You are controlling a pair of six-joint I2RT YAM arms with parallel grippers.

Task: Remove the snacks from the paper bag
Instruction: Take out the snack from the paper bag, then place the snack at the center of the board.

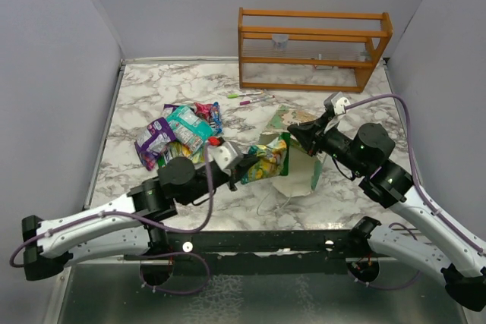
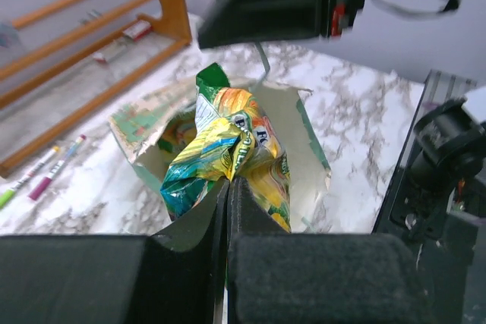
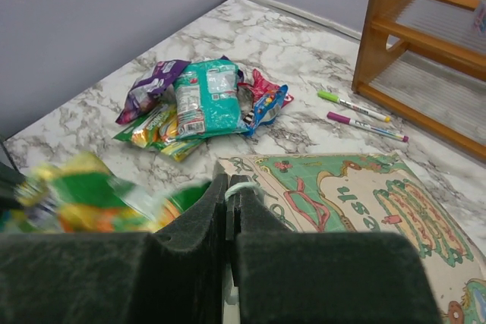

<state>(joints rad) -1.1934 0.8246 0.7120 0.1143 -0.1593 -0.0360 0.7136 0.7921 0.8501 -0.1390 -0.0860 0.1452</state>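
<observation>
Green-yellow packet (image 1: pixel 269 161) pinched at the mouth of the paper bag (image 1: pixel 298 178).
On the marble table (image 1: pixel 144 89), in front of the orange rack (image 1: pixel 311 47): bag lying on its side, mouth open toward the left arm. Right gripper (image 1: pixel 302 133) shut tight on the bag's top edge, white string (image 3: pixel 241 186) between its fingers. Left gripper (image 2: pixel 228 187) squeezed shut on the packet. Left of the bag, pile of snacks (image 1: pixel 182 133); two pens (image 1: pixel 250 98) near the rack.
</observation>
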